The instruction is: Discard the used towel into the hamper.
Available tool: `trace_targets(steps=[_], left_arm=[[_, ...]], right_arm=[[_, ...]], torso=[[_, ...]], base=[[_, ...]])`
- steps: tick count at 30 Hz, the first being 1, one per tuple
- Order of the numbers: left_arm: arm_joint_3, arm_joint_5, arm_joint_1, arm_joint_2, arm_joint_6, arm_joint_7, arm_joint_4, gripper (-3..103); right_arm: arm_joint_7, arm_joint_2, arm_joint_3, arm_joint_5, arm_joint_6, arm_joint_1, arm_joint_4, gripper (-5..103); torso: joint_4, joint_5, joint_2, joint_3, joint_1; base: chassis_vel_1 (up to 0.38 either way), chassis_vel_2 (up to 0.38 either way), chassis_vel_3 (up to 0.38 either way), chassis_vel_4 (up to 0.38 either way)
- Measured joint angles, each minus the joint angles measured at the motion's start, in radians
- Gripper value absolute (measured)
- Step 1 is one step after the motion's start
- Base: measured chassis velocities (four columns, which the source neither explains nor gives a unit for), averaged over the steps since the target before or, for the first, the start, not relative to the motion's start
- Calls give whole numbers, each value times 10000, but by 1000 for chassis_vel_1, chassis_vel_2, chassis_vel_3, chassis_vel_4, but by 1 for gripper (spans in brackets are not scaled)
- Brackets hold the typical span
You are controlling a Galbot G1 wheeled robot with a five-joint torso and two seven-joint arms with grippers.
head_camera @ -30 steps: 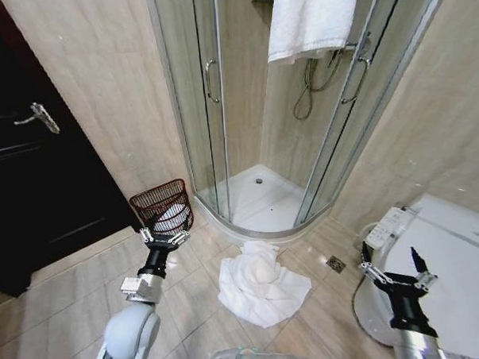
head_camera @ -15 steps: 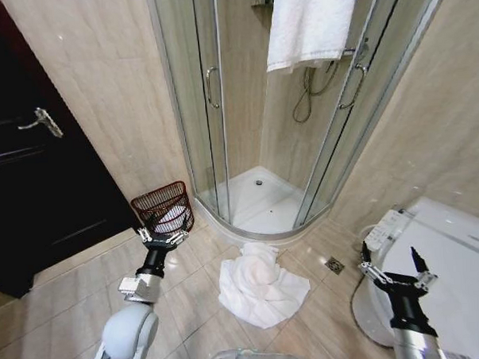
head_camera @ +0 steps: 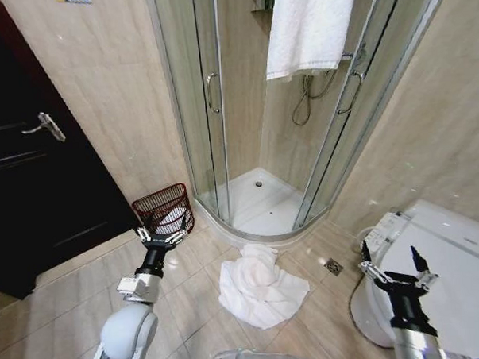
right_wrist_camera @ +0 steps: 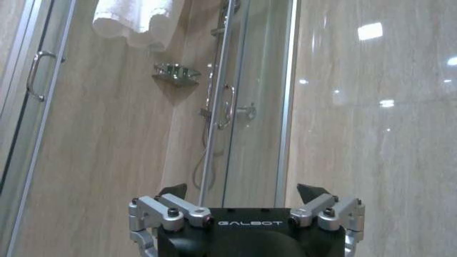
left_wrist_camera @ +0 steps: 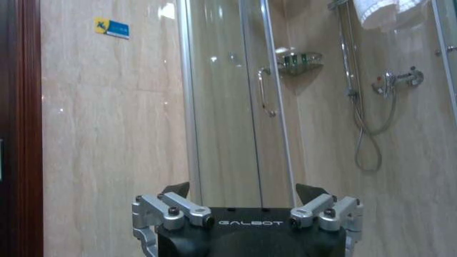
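Note:
A crumpled white used towel (head_camera: 260, 286) lies on the tiled floor in front of the shower's curved threshold. The hamper (head_camera: 156, 203), a dark reddish-brown wire basket with something white inside, stands against the wall between door and shower. My left gripper (head_camera: 159, 235) is raised just in front of the hamper, left of the towel, open and empty. Over the toilet to the right of the towel, my right gripper (head_camera: 391, 268) is also open and empty. The left wrist view shows my left gripper (left_wrist_camera: 243, 190) pointing at the shower glass. The right wrist view shows my right gripper (right_wrist_camera: 241, 191) aimed at the wall.
A glass shower enclosure (head_camera: 212, 109) fills the corner, with a clean white towel (head_camera: 308, 21) hanging over its rail. A white toilet (head_camera: 458, 273) stands at the right. A dark door (head_camera: 33, 180) is at the left. A floor drain (head_camera: 333, 265) sits beside the toilet.
The whole head picture has shifted slightly, so the camera has moved. Both arms hold the same raised pose, and the towel and the hamper stay where they were.

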Motion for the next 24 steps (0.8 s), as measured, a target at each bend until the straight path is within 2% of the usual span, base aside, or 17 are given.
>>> trace_targets(steps=[24], left_arm=[[34,-2,-26,21,142,9,-218,100]], right_arm=[[-41,0,-36,20,-173,27,188,100]], torso=[[0,0,1124,639,489]], base=[[0,0,0,0]])
